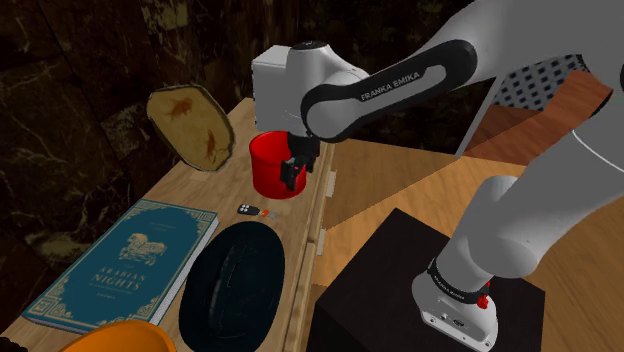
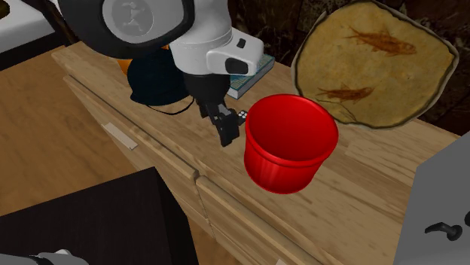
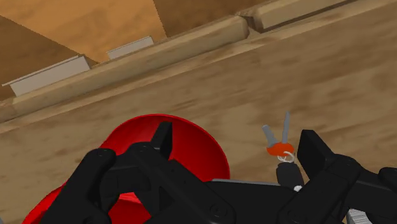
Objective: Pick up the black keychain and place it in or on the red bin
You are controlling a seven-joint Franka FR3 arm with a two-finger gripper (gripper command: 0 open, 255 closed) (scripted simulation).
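- I work in a home, in what looks like a living room or study.
- A wooden sideboard (image 1: 200, 185) has drawer fronts, with a pale handle (image 2: 120, 135) at the second exterior view's left.
- A hardback titled "Arabian Nights" (image 1: 130, 262) lies at the shoulder view's lower left, just beside a black hat (image 1: 235, 285).
- A fossil slab (image 2: 376, 64) with fish imprints stands at the second exterior view's upper right.
- There is a wooden floor (image 1: 400, 185), and a dark marbled wall (image 1: 60, 70) at the shoulder view's upper left.
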